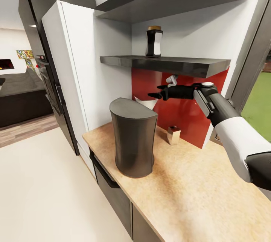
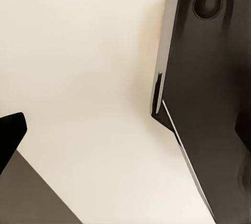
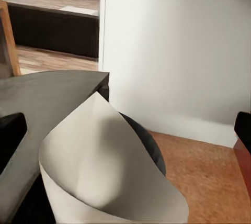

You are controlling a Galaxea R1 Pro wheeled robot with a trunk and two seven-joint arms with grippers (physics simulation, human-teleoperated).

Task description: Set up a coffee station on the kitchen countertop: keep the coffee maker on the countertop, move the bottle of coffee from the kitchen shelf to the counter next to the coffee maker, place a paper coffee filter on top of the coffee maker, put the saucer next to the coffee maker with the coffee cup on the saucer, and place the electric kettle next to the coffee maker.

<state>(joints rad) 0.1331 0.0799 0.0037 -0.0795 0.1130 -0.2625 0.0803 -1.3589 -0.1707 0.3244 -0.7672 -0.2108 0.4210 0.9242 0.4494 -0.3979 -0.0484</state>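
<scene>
Head view: the right gripper (image 1: 153, 95) reaches out under the lower shelf (image 1: 165, 65), its fingers slightly spread and holding nothing. Just below its tips a paper filter (image 1: 146, 102) peeks from behind the coffee maker (image 1: 133, 138) on the countertop (image 1: 195, 185). The coffee bottle (image 1: 154, 42) stands on the shelf above the gripper.

Left wrist view: pale floor (image 2: 83, 77) and a dark part of the robot (image 2: 209, 93); the left gripper's state cannot be told.

Right wrist view: the filter (image 3: 104, 166) stands just ahead of the fingers, beside the coffee maker's top (image 3: 42, 103).

Lighting even and bright, rendered. Soft shadow lies under the shelf (image 1: 165, 65). Wide-angle bending at edges; wrist views slightly soft.
</scene>
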